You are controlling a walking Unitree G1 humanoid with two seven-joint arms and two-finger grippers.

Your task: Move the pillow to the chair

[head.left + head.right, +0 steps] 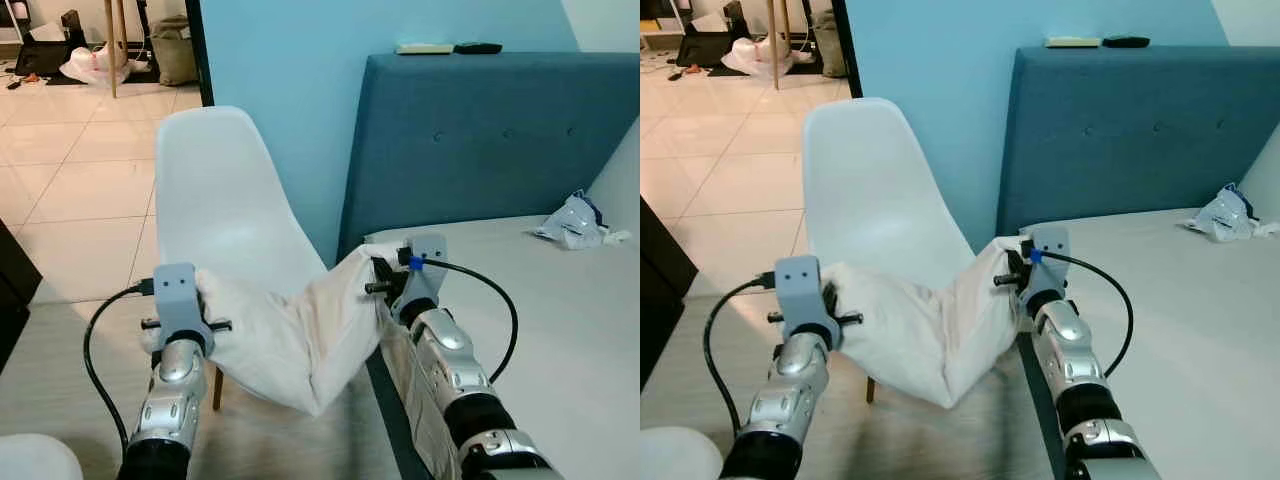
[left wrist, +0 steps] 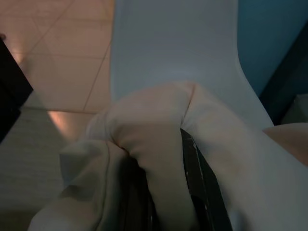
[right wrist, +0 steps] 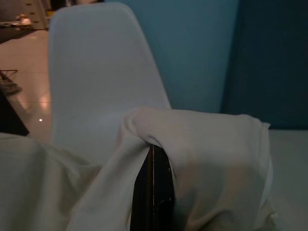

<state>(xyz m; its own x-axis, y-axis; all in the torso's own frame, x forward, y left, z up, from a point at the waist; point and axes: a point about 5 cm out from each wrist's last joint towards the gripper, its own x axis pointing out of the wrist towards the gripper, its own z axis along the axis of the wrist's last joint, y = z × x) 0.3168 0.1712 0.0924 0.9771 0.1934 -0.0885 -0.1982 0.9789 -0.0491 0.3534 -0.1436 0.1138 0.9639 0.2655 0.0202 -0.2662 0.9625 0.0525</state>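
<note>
Now | pillow (image 1: 300, 340) sags btwn both hands | chair (image 1: 215, 200) seat just behind

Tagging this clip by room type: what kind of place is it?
Most likely a bedroom in a home. A bed with a padded blue headboard stands against a blue wall, a white chair beside it, and both grippers hold a white pillow between them. A tiled room opens beyond.

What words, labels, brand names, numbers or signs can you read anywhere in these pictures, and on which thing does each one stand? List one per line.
None can be read.
White fabric pillow: no print.
White plastic shell chair: no label.
Crumpled white and blue plastic bag on the bed: any print too small to read.
Flat pale item and dark item on the blue padded headboard: too small to read.
</note>
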